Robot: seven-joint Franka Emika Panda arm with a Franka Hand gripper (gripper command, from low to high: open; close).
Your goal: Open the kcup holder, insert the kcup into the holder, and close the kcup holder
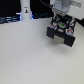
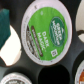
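The kcup (image 2: pixel 48 32) fills the wrist view, its round green and white printed top facing the camera, with black round pod slots of the kcup holder (image 2: pixel 22 62) around it. In the exterior view the kcup holder (image 1: pixel 62 38) is a black box at the exterior view's right. My gripper (image 1: pixel 61 25) hangs just over its top, and a speck of green, the kcup (image 1: pixel 60 23), shows there. I cannot tell whether the kcup rests in a slot or is held. The fingertips are not clearly shown, so open or shut is unclear.
Another pod (image 2: pixel 17 79) with a pale printed top sits in a neighbouring slot. A white bottle-like object (image 1: pixel 26 11) and dark equipment (image 1: pixel 10 19) stand at the back on the exterior view's left. The pale tabletop (image 1: pixel 30 55) spreads in front.
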